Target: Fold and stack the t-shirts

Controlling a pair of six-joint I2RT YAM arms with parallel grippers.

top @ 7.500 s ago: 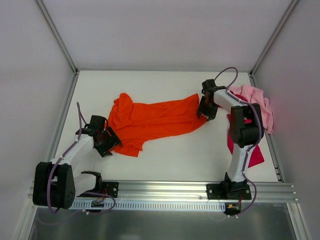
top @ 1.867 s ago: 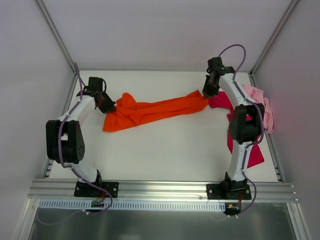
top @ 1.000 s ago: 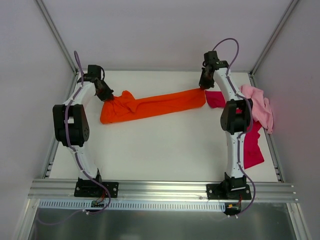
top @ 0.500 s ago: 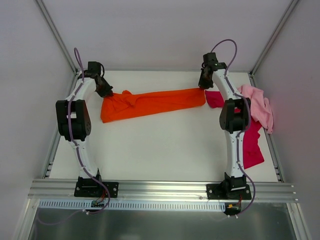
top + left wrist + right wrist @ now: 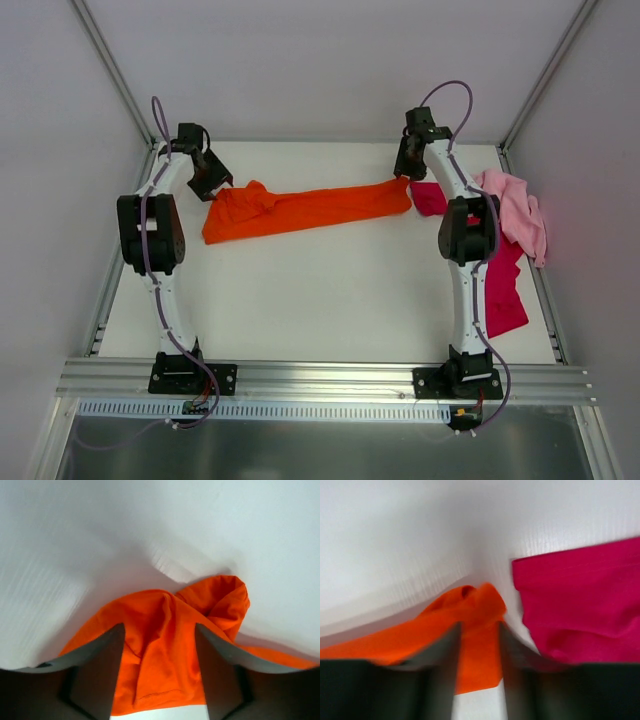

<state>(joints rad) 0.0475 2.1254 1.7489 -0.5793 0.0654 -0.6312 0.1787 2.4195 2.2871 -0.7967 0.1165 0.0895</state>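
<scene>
The bright orange t-shirt (image 5: 310,208) lies stretched in a long band across the far part of the table. My left gripper (image 5: 212,185) is at its left end. In the left wrist view the jaws (image 5: 159,630) stand apart, with orange cloth (image 5: 160,660) lying loose between them. My right gripper (image 5: 402,172) is at the shirt's right end, opening around a bunch of orange cloth (image 5: 477,655). The magenta-red t-shirt (image 5: 505,295) lies at the right, partly under the right arm, and also shows in the right wrist view (image 5: 580,610). The light pink t-shirt (image 5: 520,210) is crumpled at the far right.
White table (image 5: 320,290) enclosed by pale walls at the back and on both sides. A metal rail (image 5: 320,378) runs along the near edge with both arm bases on it.
Both arms have carried the orange shirt toward the back wall and pulled it into a band. Over the last half second the left gripper shifted slightly right and its jaws stand apart.
</scene>
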